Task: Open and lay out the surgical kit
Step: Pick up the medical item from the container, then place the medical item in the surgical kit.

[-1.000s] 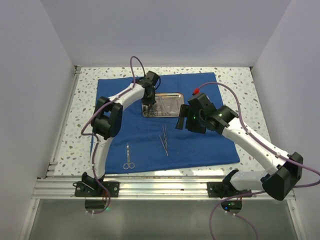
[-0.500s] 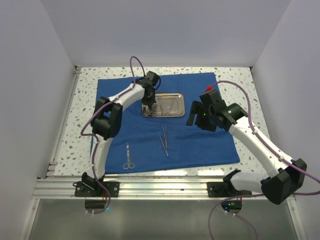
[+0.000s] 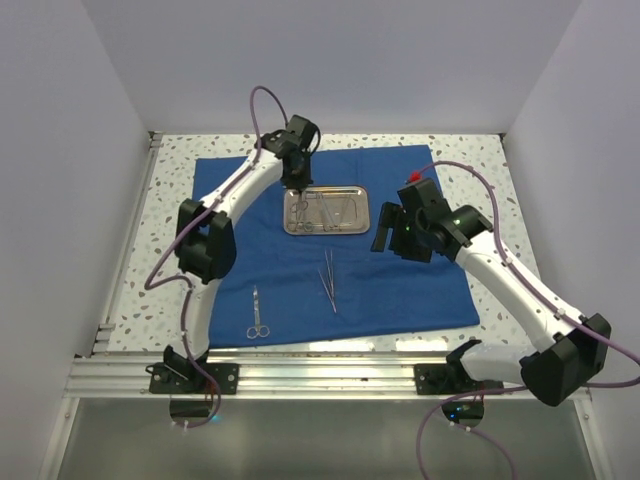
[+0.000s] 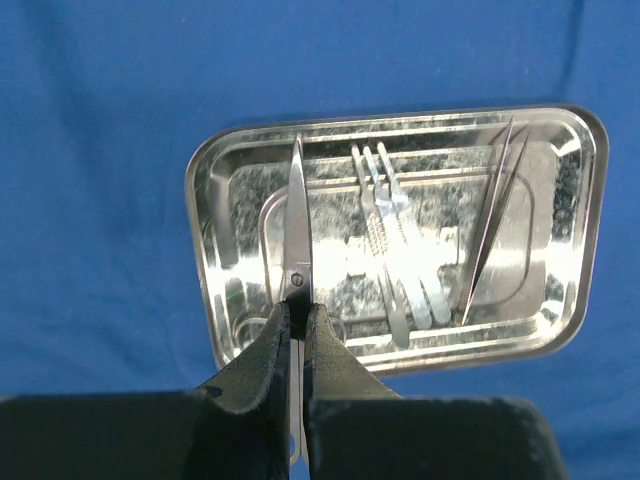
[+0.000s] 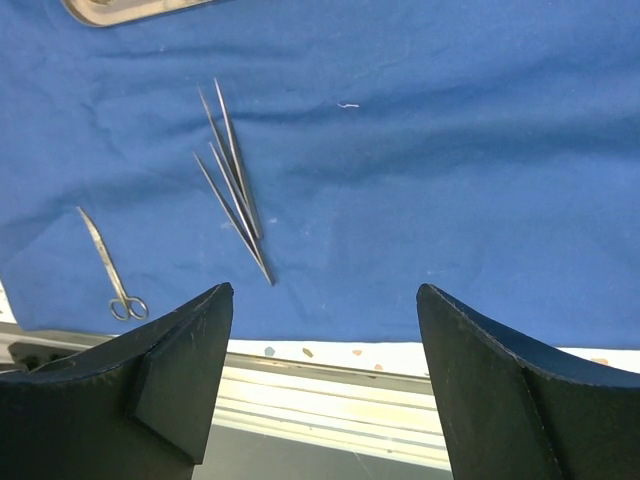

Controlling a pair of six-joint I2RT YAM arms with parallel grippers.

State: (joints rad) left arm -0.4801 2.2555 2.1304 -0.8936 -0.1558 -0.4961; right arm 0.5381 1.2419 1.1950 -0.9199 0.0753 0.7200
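The royal-blue cloth (image 3: 400, 285) lies spread flat, with the steel tray (image 3: 290, 228) on its far half. My left gripper (image 3: 297, 185) hangs over the tray's left end, shut on silver scissors (image 4: 296, 230) just behind their pivot, blades pointing at the tray (image 4: 197, 240). Forceps (image 4: 395, 250) and tweezers (image 4: 495, 220) lie in the tray. My right gripper (image 3: 380, 230) is open and empty, raised right of the tray; in the right wrist view it (image 5: 325, 290) looks over the cloth (image 5: 450, 150).
Two thin tweezers (image 3: 328, 275) lie mid-cloth, also in the right wrist view (image 5: 235, 190). Small scissors (image 3: 257, 315) lie near the cloth's front left edge, also in the right wrist view (image 5: 112, 270). The aluminium rail (image 3: 330, 375) runs along the table's near edge.
My left gripper has risen from the tray's left end with the scissors in it. My right gripper drew back to the right from the tray.
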